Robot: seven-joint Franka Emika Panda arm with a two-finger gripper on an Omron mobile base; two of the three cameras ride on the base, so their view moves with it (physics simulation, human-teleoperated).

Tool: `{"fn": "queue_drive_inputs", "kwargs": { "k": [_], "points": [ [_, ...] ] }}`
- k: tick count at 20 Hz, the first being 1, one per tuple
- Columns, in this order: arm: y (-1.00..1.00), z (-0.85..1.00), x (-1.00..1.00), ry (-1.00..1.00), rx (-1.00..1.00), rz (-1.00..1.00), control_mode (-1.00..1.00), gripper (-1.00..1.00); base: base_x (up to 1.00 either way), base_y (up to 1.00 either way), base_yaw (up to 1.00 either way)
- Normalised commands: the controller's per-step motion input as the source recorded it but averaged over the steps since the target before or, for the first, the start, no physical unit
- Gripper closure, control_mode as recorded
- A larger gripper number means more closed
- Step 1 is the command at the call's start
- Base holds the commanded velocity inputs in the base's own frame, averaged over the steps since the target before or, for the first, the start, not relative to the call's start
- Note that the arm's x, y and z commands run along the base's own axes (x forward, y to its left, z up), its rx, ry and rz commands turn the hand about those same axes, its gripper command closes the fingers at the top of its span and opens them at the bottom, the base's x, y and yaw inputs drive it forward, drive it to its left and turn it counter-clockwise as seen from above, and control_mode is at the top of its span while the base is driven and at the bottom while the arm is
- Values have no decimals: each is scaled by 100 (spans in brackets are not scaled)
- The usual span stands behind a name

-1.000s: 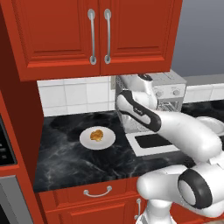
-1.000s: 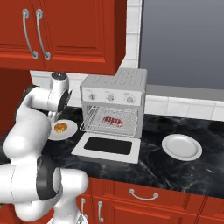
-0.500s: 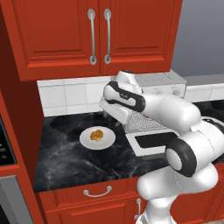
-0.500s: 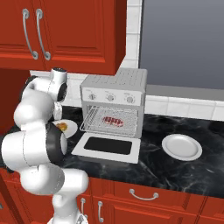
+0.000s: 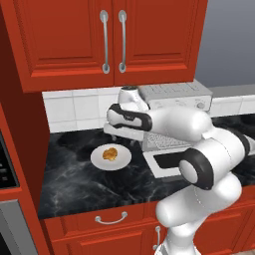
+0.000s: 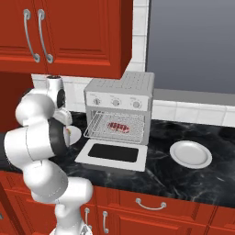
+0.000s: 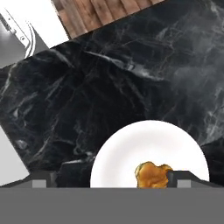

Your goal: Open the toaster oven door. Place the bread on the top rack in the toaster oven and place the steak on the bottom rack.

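The toaster oven stands on the counter with its door folded down flat in front. Inside, the red steak lies on a wire rack low in the cavity; I cannot tell the top rack from the bottom rack. The golden-brown bread sits on a white plate left of the oven. My gripper hangs open just above the plate's far side. In the hand view the bread lies close to one of the fingertips, with nothing held.
An empty white plate rests on the black marble counter right of the oven. Red wall cabinets hang overhead. The open door juts out toward the counter's front edge.
The arm has swung left from in front of the oven to over the plate with the bread. The gripper stayed open.
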Motion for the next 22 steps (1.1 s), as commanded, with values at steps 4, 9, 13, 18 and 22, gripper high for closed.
{"fn": "queue_drive_inputs", "kwargs": {
  "k": [4, 9, 13, 18, 22],
  "points": [
    [48, -53, 7, -3, -1, 28, -100, -100, 0, 0, 0],
    [31, -9, 37, 11, -10, 25, -100, -100, 0, 0, 0],
    [0, -28, 15, 1, -15, 25, -100, -100, 0, 0, 0],
    [0, -41, 4, 5, -6, 21, -100, -100, 0, 0, 0],
    [0, -48, 5, 1, 0, 19, -100, -100, 0, 0, 0]
  ]
}}
